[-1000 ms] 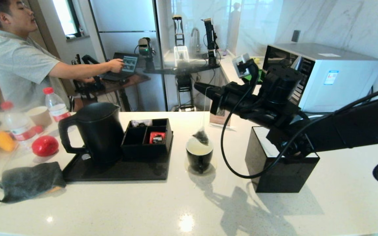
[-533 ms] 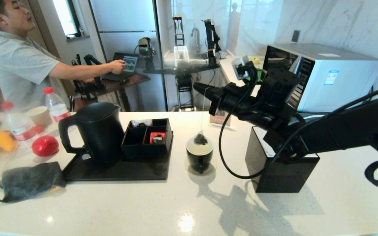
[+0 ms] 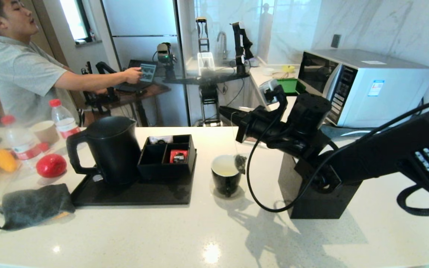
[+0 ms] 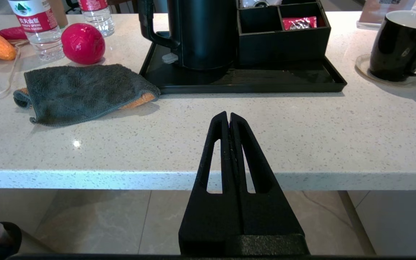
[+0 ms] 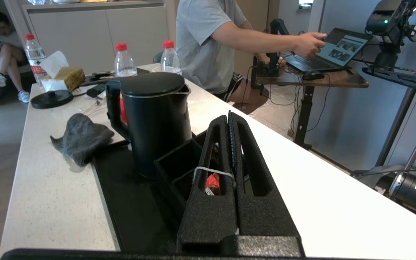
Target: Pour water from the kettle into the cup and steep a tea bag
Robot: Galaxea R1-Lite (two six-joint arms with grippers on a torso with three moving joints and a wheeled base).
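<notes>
The matte black kettle (image 3: pixel 106 149) (image 5: pixel 157 119) (image 4: pixel 200 32) stands upright on a black tray (image 3: pixel 132 195). To its right the black cup (image 3: pixel 226 175) (image 4: pixel 399 47) holds pale water (image 3: pixel 224 170). My right gripper (image 3: pixel 222 109) (image 5: pixel 229 115) hovers above and behind the cup, shut on the tea bag's string (image 5: pixel 211 169). The grey tea bag (image 3: pixel 240 162) dangles at the cup's right rim; I cannot tell whether it touches the rim. My left gripper (image 4: pixel 228 115) is shut and empty, parked at the counter's front edge.
A black compartment box (image 3: pixel 166 156) with a red packet (image 3: pixel 178 155) shares the tray. A grey cloth (image 3: pixel 34 204), red fruit (image 3: pixel 50 165) and bottles (image 3: pixel 63 119) lie left. A black box (image 3: pixel 318 201) and microwave (image 3: pixel 367 85) stand right. A person (image 3: pixel 21 70) sits far left.
My right gripper has dropped lower. The tea bag has swung from over the middle of the cup to its right rim.
</notes>
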